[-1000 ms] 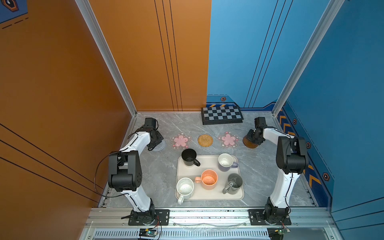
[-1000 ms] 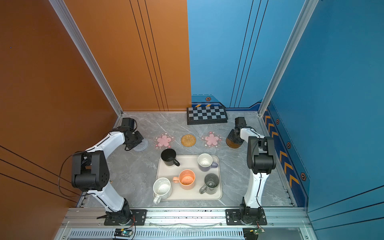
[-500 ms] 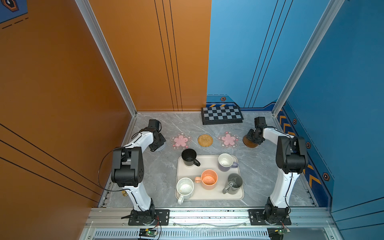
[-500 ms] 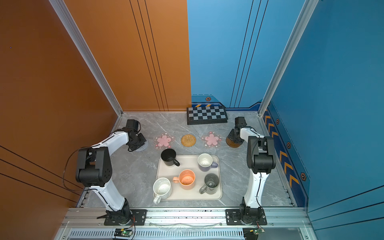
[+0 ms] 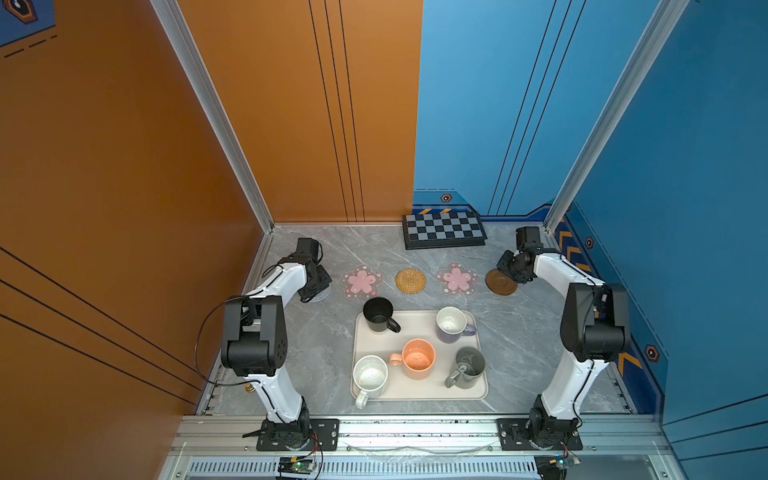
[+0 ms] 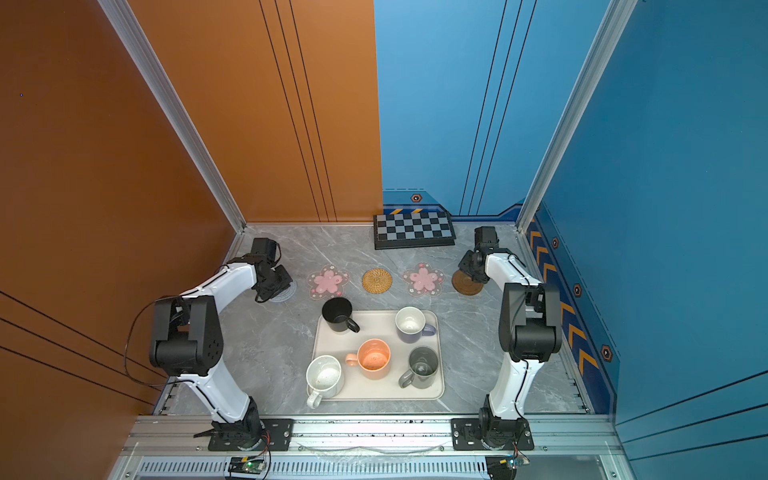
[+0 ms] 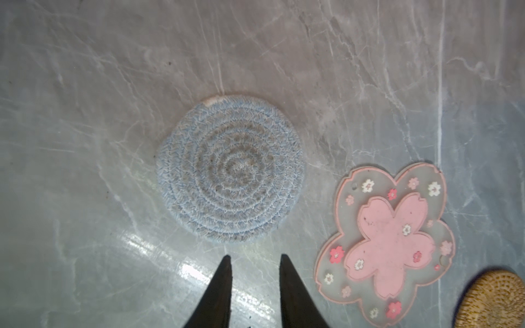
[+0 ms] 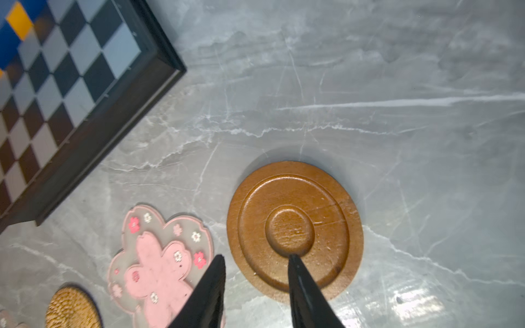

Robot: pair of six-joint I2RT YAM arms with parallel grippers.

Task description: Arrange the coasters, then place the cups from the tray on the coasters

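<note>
On the counter, left fingers and right fingers both released, nothing gripped; tray loaded.
Only the top views show the tray with black cup, lavender cup, peach cup, grey cup and speckled cup, all back toward the arm bases from both fingers. Left wrist view shows the knitted coaster whole: flat, just ahead of the left fingers, apart from the tips, which stand parted with bare counter between; in both top views the left arm covers most of it. A pink flower coaster lies near, off to one side. Right wrist view alone shows the right fingers parted astride the wooden coaster rim: one tip over its inner groove, the other outside the rim, toward the second flower coaster. Tip contact with the wood: cannot tell. Well ahead lies the checkered board.
</note>
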